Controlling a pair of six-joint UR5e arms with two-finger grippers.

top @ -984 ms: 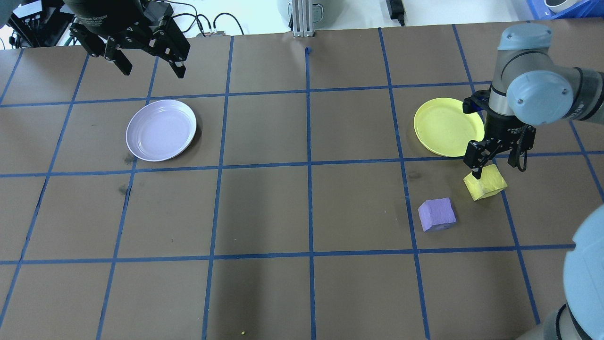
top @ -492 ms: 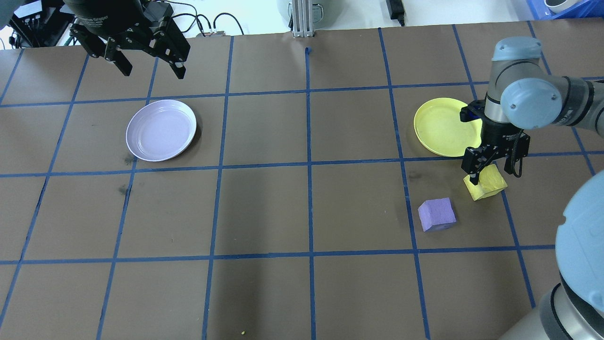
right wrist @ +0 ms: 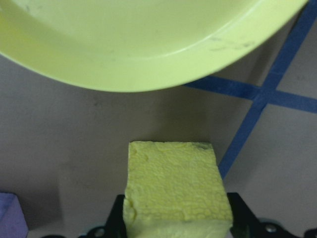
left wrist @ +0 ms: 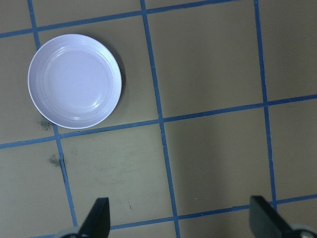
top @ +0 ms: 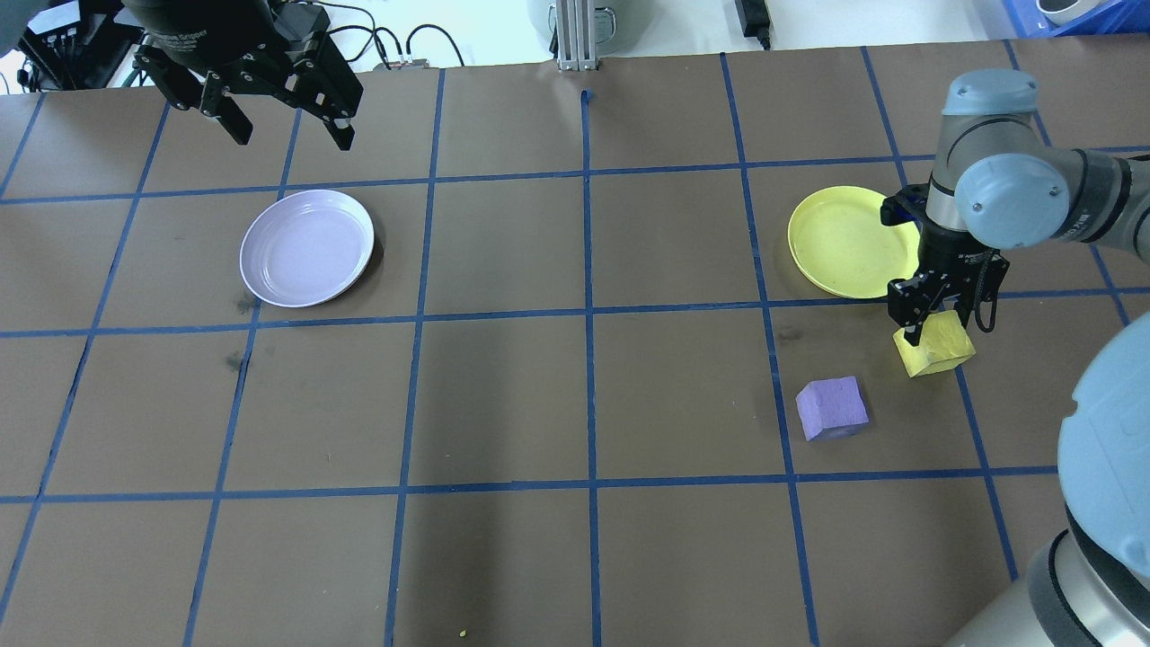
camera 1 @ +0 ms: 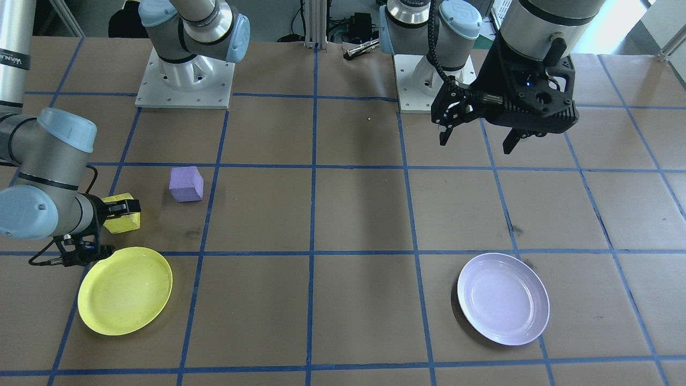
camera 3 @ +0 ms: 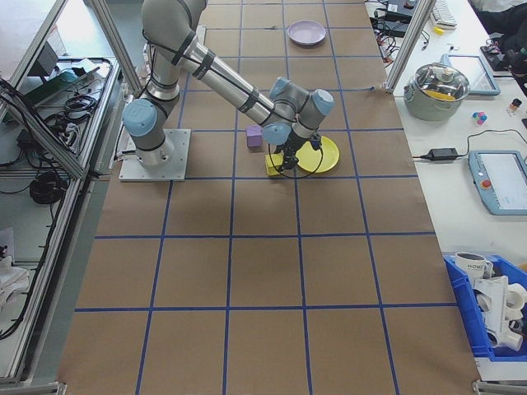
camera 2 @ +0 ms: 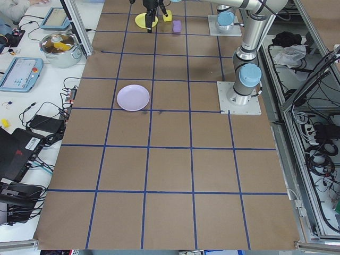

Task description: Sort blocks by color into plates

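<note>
My right gripper [top: 934, 336] is shut on the yellow block [top: 942, 350], just on the near side of the yellow plate [top: 844, 238]. In the right wrist view the yellow block [right wrist: 176, 188] sits between both fingers, with the yellow plate's rim [right wrist: 148, 74] ahead. The purple block [top: 832, 407] lies on the table beside it, a short gap to the left. The lavender plate [top: 307, 247] sits on the left half with nothing in it. My left gripper [top: 292, 135] hangs open, holding nothing, above the table beyond that plate [left wrist: 74, 81].
Blue tape lines divide the brown table [top: 584, 404] into squares. Cables and an aluminium post [top: 575, 36] line the far edge. A metal pot [camera 3: 443, 89] and tablets rest on the side bench. The two arm bases [camera 1: 185, 80] stand at the robot's side.
The right gripper closed on the yellow block and shifted slightly to the right with it. The left arm, both plates and the purple block stayed still.
</note>
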